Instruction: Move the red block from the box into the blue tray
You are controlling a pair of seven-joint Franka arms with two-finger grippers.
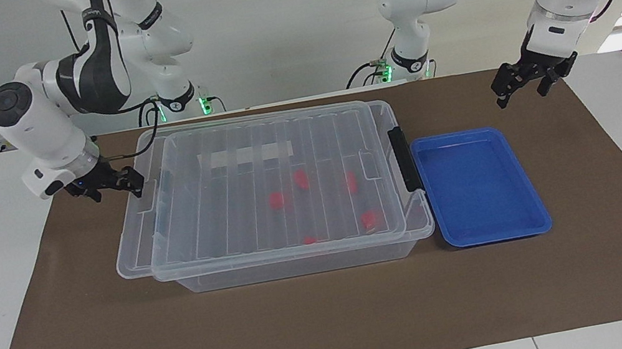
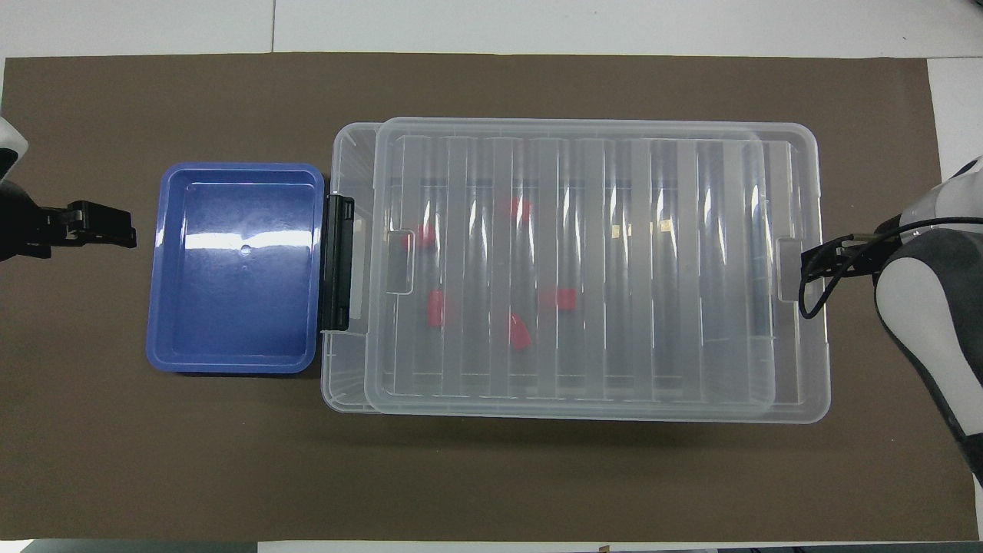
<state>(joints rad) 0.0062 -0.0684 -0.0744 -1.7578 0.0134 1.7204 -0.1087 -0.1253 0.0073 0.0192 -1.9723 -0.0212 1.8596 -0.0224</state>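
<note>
Remote desk, dual-arm rig: I am looking down on a brown-matted bench (image 1: 336, 322) where the box (image 1: 301, 266) is sitting with its ribbed clear lid (image 1: 229, 213) lying askew on top, overhanging the rim toward the right arm's end and leaving a strip open beside the black latch handle (image 1: 403, 159); I am judging that lid light but broad, flexible and slick, best taken by its raised edge rather than its face.

The blue tray (image 1: 488, 235) is lying empty, touching the box at the latch end; it is stiff and shallow, an easy target.

The right arm is reaching in low with its wrist tipped toward the box; the right end effector (image 1: 113, 183) is hanging with fingers spread at the lid's overhanging edge, and I cannot tell whether it is touching that edge.

The left arm is waiting, elbow high, its left end effector (image 1: 526, 81) pointing down over the mat near the tray's corner, fingers apart and carrying nothing.

The red block (image 1: 350, 182) is resting on the box floor under the lid, among other red pieces, toward the tray end; I am expecting it to be light, rigid and smooth, so I am planning a pinch across its narrow sides, square and centred, since so small a piece is likely to squirt out.
</note>
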